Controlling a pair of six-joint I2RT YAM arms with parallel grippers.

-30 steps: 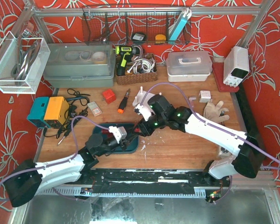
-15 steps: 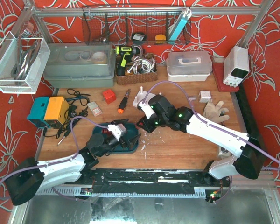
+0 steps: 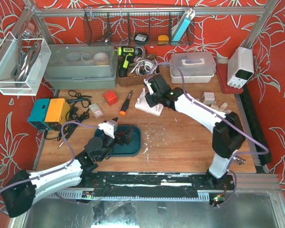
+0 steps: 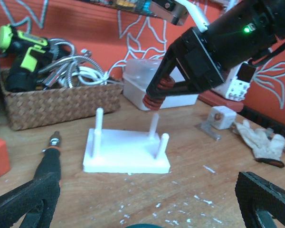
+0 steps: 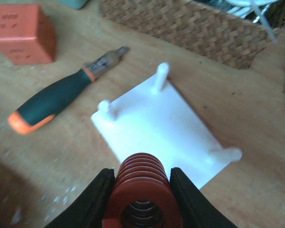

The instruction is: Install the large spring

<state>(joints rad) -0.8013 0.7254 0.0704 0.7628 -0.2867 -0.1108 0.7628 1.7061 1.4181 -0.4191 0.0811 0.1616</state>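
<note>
The large red spring (image 5: 144,189) sits upright between the black fingers (image 5: 91,199) of my right gripper (image 5: 144,197), which is shut on it. The spring (image 4: 159,91) hangs just above the rear peg (image 4: 153,124) of the white peg base (image 4: 127,153). From overhead, the right gripper (image 3: 151,97) is over that base (image 3: 150,106) at the back centre. My left gripper (image 3: 122,135) stands open and empty over the teal tray (image 3: 134,143). Its fingers (image 4: 26,199) frame the left wrist view low down.
An orange-tipped screwdriver (image 3: 125,105) and a red cube (image 3: 110,98) lie left of the base. A wicker basket (image 3: 137,76) with a drill and cables stands behind it. A white cube (image 3: 208,98) and a glove (image 3: 219,113) lie to the right.
My left gripper has opened and drawn back over the tray. My right gripper closed on the spring near the tray and carried it back to above the white base.
</note>
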